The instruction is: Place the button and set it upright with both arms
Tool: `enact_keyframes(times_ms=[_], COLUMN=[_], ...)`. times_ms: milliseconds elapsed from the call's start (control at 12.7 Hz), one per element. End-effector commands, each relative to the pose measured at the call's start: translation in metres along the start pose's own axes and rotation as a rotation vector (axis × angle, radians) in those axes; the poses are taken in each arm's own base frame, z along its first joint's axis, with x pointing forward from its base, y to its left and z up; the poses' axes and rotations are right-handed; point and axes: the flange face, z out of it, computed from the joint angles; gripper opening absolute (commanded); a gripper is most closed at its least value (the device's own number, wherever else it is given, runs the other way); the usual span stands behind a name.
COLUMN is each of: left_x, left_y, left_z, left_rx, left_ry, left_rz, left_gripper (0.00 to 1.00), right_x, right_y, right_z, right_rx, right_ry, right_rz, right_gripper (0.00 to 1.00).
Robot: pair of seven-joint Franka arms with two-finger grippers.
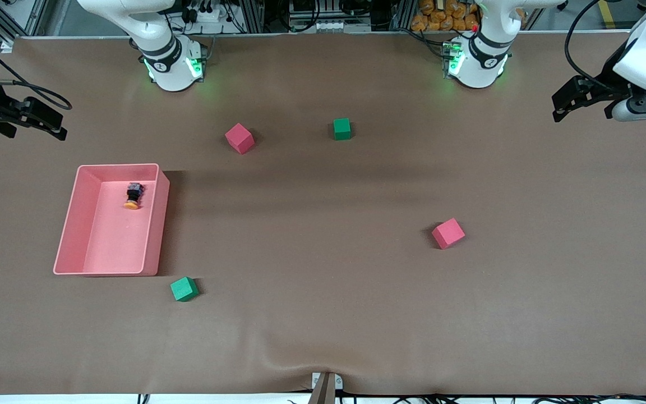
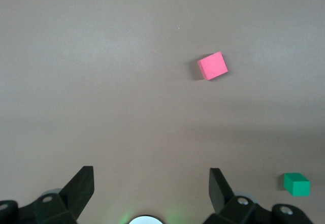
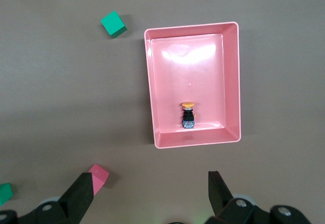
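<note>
The button (image 1: 132, 195), with an orange cap on a black body, lies on its side in the pink tray (image 1: 155, 224), its cap toward the front camera. It lies in the part of the tray farther from that camera. The right wrist view shows it too (image 3: 188, 116), inside the tray (image 3: 231, 82). My right gripper (image 1: 48, 120) is open and empty, up in the air past the tray at the right arm's end of the table; its wrist view shows the jaws wide apart (image 3: 151, 183). My left gripper (image 1: 564, 106) is open and empty, high at the left arm's end (image 2: 151, 183).
Two red cubes (image 1: 239, 138) (image 1: 448, 233) and two green cubes (image 1: 342, 128) (image 1: 184, 289) lie scattered on the brown table. The left wrist view shows a red cube (image 2: 212, 65) and a green cube (image 2: 296, 184).
</note>
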Motion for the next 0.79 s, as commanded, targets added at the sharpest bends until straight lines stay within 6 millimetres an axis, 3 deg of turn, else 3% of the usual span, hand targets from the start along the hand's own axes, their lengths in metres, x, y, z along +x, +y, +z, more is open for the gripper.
enact_keyframes(times_ms=[0,551,708], left_x=[-0.003,0.002,0.001], left_y=[-0.003,-0.001,0.000], left_z=[-0.004,0.001,0.001], left_rx=[0.003,0.003,0.003], left_ry=[-0.009,-0.026,-0.024], left_rz=[0.012,0.012,0.017], left_gripper=[1.00,1.00,1.00], right_x=[-0.007,-0.005,-0.002], right_y=[0.005,0.017,0.009], right_z=[-0.006,-0.005,-0.002], right_rx=[-0.021,-0.019,-0.017], right_ry=[0.014,0.011,0.014], right_rz=[0.006,-0.004,-0.020], right_gripper=[1.00,1.00,1.00])
